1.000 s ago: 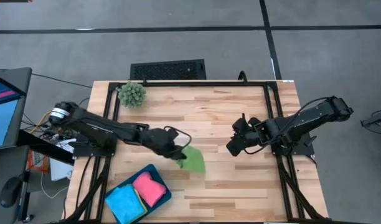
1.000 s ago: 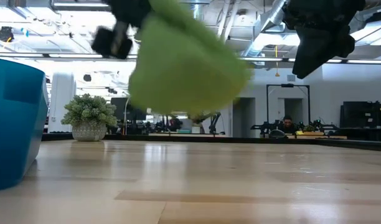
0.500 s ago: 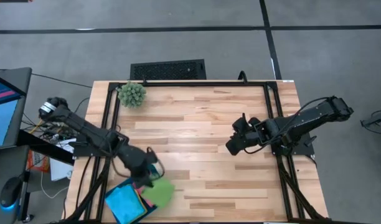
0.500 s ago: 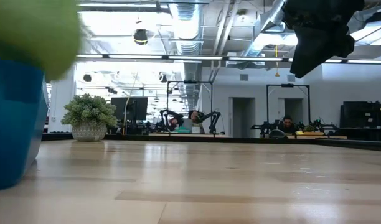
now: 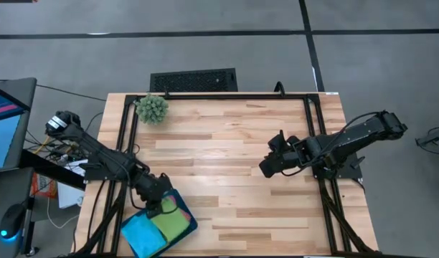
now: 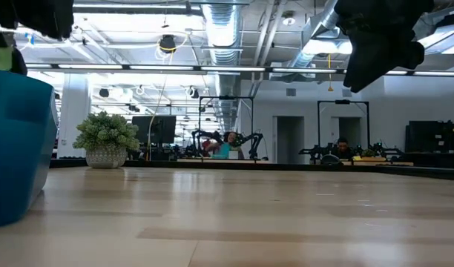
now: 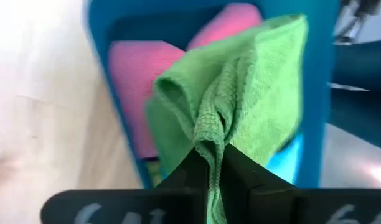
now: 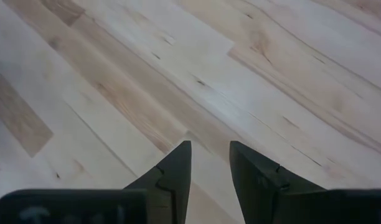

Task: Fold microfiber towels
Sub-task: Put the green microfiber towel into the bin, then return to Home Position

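My left gripper [image 5: 161, 208] is over the dark teal tray [image 5: 130, 221] at the table's near left, shut on the green towel [image 7: 240, 93]. The green towel spreads over the pink towel [image 7: 131, 68] inside the tray. A bright blue towel [image 5: 140, 232] lies folded in the tray's left half. My right gripper [image 5: 265, 169] hangs open above bare wood right of centre, its fingers [image 8: 178, 165] apart with nothing between them. My left gripper pinches a bunched ridge of the green towel [image 7: 210, 140] between its two fingers, several layers gathered together. The fingers slant down into the tray from above. The rest of the towel fans out ahead of the fingers over the pink towel, slack.
A spiky green ball plant [image 5: 152, 108] stands at the far left corner. The tray's wall [image 6: 15, 148] rises at the left of the low view. Bare wooden table [image 5: 227, 165] stretches between the two arms.
My left gripper has carried the green towel from the table's middle toward the near left edge and down over the tray, tipping and rolling as it went. The towel, hanging clear before, now lies spread in the tray over the pink towel.
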